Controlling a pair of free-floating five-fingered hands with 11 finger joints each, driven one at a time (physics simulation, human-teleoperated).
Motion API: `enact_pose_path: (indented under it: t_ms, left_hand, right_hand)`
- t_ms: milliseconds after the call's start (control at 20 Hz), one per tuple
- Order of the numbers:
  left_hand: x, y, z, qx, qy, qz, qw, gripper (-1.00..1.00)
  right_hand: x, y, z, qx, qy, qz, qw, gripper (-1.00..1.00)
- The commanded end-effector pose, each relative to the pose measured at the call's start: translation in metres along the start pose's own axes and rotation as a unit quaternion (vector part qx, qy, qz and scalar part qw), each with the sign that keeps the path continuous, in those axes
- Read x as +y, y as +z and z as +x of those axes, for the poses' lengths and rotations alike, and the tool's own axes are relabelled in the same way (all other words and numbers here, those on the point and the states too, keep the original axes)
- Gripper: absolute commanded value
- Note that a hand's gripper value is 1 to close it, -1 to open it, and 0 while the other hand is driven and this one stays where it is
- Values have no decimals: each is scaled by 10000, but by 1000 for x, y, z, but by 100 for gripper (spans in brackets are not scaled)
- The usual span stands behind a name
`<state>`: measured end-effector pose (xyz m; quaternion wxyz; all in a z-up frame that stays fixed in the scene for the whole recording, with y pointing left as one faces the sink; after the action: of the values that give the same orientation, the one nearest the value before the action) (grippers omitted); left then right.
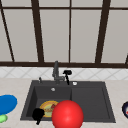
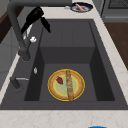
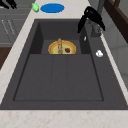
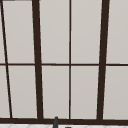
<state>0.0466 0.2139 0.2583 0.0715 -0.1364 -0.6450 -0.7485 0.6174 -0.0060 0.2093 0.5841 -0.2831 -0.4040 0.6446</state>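
A yellow-rimmed plate (image 2: 66, 85) lies on the floor of the dark sink's left basin (image 1: 37, 92), with a long brown stick of food and a small red piece on it. My right hand (image 1: 67, 73) hovers open just right of the grey faucet (image 1: 56, 71), fingers pointing down over the sink's back rim; it shows beside the spout in the left side view (image 2: 35, 15) and the right side view (image 3: 90, 15). My left hand (image 1: 38, 115) hangs open in front of the counter, left of the sink and away from the plate (image 1: 48, 108). A big red ball (image 1: 67, 115) sits in front of the sink's front edge.
A blue plate (image 1: 7, 103) and a green item (image 1: 2, 118) lie on the left counter. A dark plate with food (image 2: 81, 7) rests on the right counter. A small white knob (image 3: 99, 53) sits on the sink's back ledge. The right basin (image 3: 60, 77) is shallow and flat.
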Motion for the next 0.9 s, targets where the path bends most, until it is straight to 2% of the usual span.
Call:
enact_pose_path:
  t_ms: [0, 300, 350, 400, 500, 600, 700, 850]
  left_hand:
    - [0, 0, 0, 0, 0, 0, 10000, 0]
    - [0, 0, 0, 0, 0, 0, 10000, 0]
    - [0, 0, 0, 0, 0, 0, 10000, 0]
    - [0, 0, 0, 0, 0, 0, 10000, 0]
    - [0, 0, 0, 0, 0, 0, 10000, 0]
    - [0, 0, 0, 0, 0, 0, 10000, 0]
    - [0, 0, 0, 0, 0, 0, 10000, 0]
    - [0, 0, 0, 0, 0, 0, 10000, 0]
  right_hand:
    - [-2, -26, -2, 58, -6, 496, 9988, -100]
    - [-6, -68, -2, 124, -8, 976, 9951, -100]
    - [-4, -77, 0, 165, 35, 1044, 9944, 100]
    - [-1, -86, 7, 207, 223, 955, 9950, 100]
    - [14, -86, 9, 288, 443, 735, 9959, 100]
    - [15, -90, 6, 365, 390, 572, 9969, 100]
    - [19, -90, 0, 437, 366, 252, 9981, 100]
    - [24, -92, -7, 394, 320, -123, 9986, 100]
